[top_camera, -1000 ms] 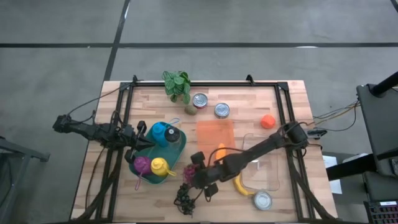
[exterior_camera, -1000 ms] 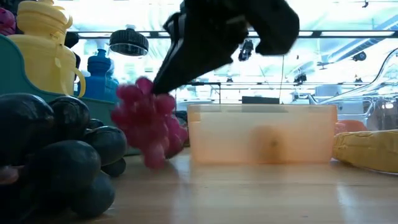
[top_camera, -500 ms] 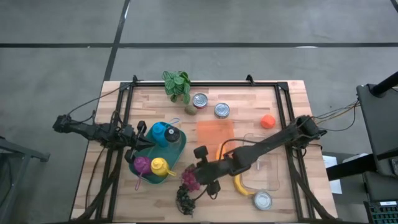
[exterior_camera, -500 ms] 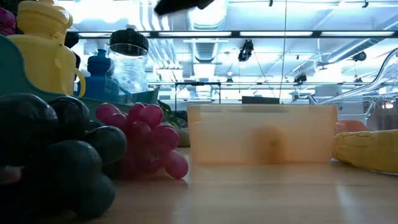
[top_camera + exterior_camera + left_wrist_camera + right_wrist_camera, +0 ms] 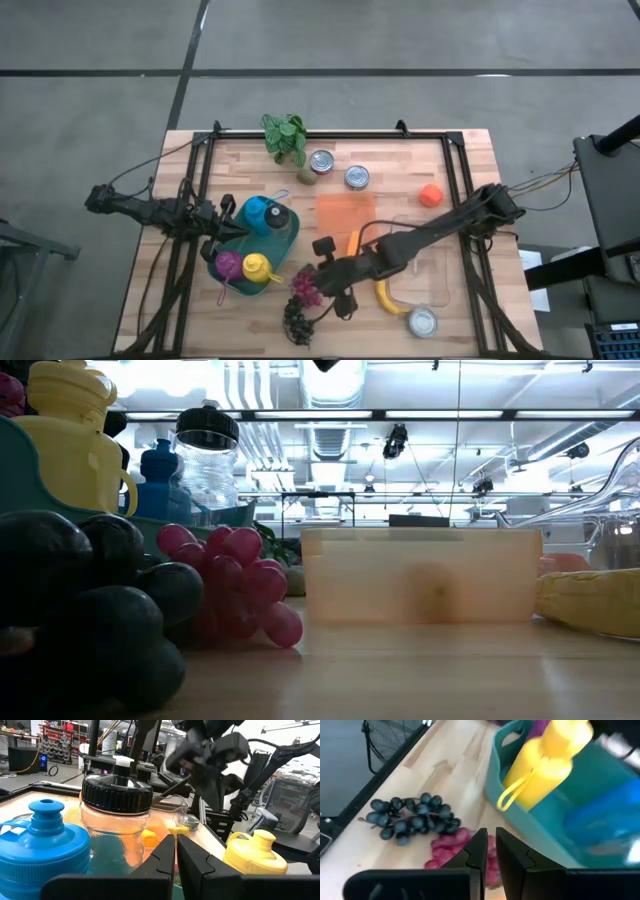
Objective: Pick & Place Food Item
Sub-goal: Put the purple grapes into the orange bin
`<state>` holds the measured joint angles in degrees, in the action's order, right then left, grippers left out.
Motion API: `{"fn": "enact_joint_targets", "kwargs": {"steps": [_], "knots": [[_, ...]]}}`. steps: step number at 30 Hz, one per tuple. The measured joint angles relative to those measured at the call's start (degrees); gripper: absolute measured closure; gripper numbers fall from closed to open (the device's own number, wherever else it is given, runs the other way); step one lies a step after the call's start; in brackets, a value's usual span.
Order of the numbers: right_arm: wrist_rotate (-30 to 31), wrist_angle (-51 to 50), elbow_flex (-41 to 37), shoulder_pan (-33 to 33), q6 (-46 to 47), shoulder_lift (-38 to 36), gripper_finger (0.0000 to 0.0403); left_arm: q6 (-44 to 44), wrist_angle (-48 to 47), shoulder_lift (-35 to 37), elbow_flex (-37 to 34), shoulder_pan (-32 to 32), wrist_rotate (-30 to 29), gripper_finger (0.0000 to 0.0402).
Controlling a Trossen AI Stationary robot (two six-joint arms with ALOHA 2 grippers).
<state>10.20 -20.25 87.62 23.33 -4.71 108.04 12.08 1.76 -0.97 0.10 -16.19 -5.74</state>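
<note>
Teal bin [image 5: 288, 243] and dark grapes [image 5: 297, 320] flank red grapes [image 5: 305, 285].

red grapes [image 5: 305, 286] beside bin [image 5: 290, 240] | dark grapes [image 5: 297, 322] just beside | banana [image 5: 388, 299] right

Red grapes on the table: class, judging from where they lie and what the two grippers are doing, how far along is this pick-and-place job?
Done: the red grapes rest on the table beside the dark grapes, next to the teal bin. In hand: nothing; the right gripper is shut, empty, above them. The left gripper waits shut by the bin. Left: possibly the banana, not yet moved; the goal spot isn't shown.
</note>
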Motion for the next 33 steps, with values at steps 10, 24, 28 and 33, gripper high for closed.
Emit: {"fn": "enact_joint_targets", "kwargs": {"steps": [10,24,28,33], "knots": [[-5.2,2.4,0.0,0.0,16.9,5.5,0.0309,0.0,0.0,0.0,0.0,0.0,0.0,0.038],[-5.7,2.9,0.0,1.2,45.7,7.3,0.0168,0.0,0.0,0.0,0.0,0.0,0.0,0.038],[-5.7,2.8,-0.1,1.2,51.5,8.0,0.015,0.0,0.0,0.0,0.0,0.0,0.0,0.038],[-5.7,2.7,-0.1,1.3,58.4,8.6,0.0111,0.0,0.0,0.0,0.0,0.0,0.0,0.038]]}}
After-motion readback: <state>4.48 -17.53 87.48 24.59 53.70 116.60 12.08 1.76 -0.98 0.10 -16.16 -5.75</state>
